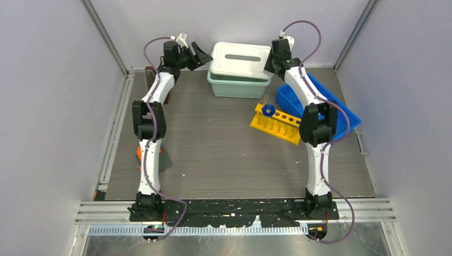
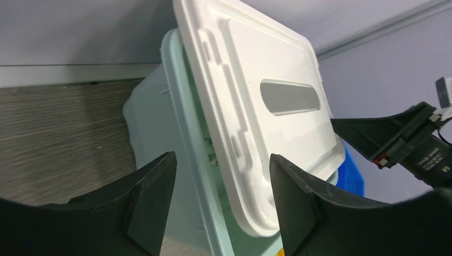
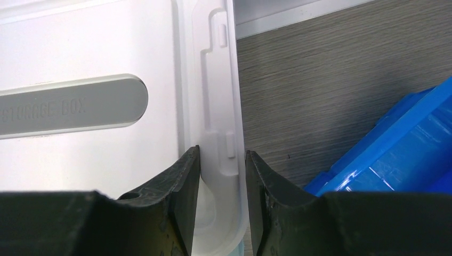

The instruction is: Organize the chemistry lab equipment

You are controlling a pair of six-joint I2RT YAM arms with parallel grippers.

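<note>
Now my right gripper [image 3: 221,154] clamps a short edge of the lid [image 3: 106,53]; its length runs toward my left gripper [image 2: 223,160], spread wide. Lower than my right gripper, the blue knob [image 1: 268,110] rests on the rack [image 1: 282,128].

The grey inset [image 3: 69,109] of the white lid [image 3: 106,42] bears the embossed words "STORAGE BOX".

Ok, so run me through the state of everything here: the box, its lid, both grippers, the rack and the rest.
lid: ajar, a gap showing above the box's rim.
storage box: upright, partly uncovered.
right gripper: shut on the lid's edge.
left gripper: open, near the lid, holding nothing.
yellow rack: on the table, holes facing up.
blue knob: resting on the rack's left end.
blue bin: partly hidden behind the right arm.
</note>
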